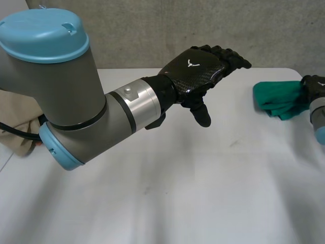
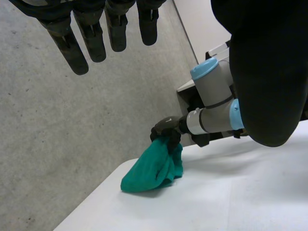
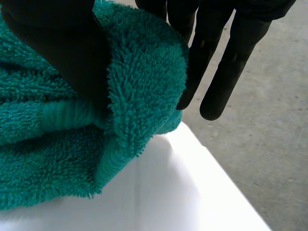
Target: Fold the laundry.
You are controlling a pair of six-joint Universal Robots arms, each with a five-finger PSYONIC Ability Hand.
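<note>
A green towel point(image 1: 278, 99) lies bunched in a thick, loosely doubled heap at the far right corner of the white table point(image 1: 167, 193), close to its edge. Your right robot hand point(image 1: 316, 85) grasps it at one side: in the right wrist view the thumb presses onto the pile from above while the fingers point(image 3: 231, 62) reach straight down behind the fold, pinching the cloth between them. Your left robot hand point(image 1: 200, 71) hangs in the air above the table's middle, released, fingers loosely extended, holding nothing, well apart from the towel. I judge the folding unfinished: layers are stacked but uneven, so squaring and flattening are probably left. The table is plain, smooth and white. Beyond it you have mottled grey concrete point(image 2: 72, 134) along the table's far side
</note>
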